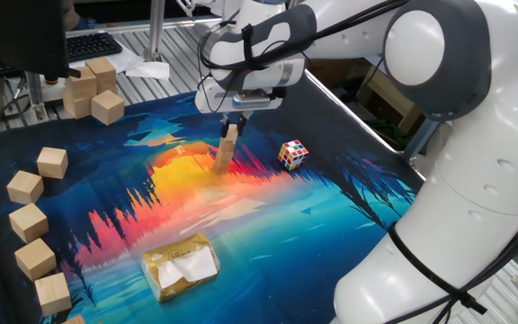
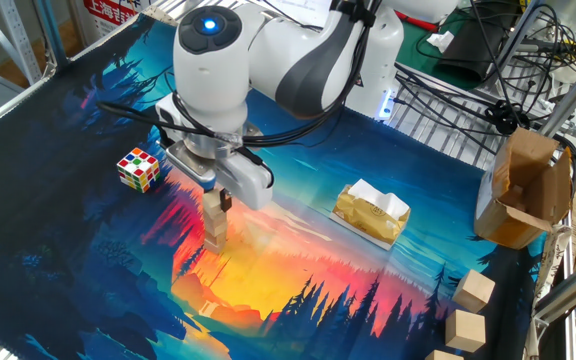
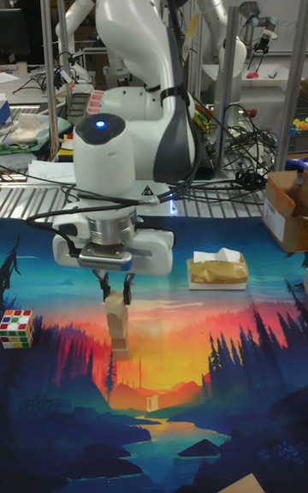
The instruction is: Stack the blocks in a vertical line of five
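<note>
A sunset-and-forest printed mat is covering the table, with wire shelving and cables crowding in behind it. Going left to right from the stack: several larger pale cubes are sitting well to its left, the stack of blocks is standing near the mat's middle, and the puzzle cube is lying just to its right. The gripper is hanging right over the top block, fingers narrowly closed on it, I'd judge. The tower is looking nearly finished and slightly leaning; counting its blocks is hard, since the joints are blurring together.
</note>
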Robot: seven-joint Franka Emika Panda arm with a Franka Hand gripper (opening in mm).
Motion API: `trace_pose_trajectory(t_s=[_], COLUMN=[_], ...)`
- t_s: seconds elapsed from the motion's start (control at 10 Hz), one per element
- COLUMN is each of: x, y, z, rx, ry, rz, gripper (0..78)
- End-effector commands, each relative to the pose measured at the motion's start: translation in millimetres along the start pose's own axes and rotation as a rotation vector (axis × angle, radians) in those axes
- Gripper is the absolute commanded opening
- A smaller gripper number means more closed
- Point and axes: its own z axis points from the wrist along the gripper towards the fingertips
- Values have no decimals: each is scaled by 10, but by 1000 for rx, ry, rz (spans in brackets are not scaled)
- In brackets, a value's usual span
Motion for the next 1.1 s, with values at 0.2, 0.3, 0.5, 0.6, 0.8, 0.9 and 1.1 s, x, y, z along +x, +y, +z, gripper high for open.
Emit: trace_pose_trajectory(t_s=[0.2, 0.3, 0.5, 0.6, 0.8, 0.9, 1.1], x=[-13, -13, -13, -13, -13, -13, -13], y=[-1, 0, 0, 0, 0, 0, 0], z=[-13, -13, -11, -11, -11, -11, -11], rx=[0, 1, 7, 8, 8, 8, 8], ry=[7, 7, 11, 11, 11, 11, 11], rz=[17, 19, 25, 25, 25, 25, 25], gripper=[11, 11, 11, 11, 775, 775, 775])
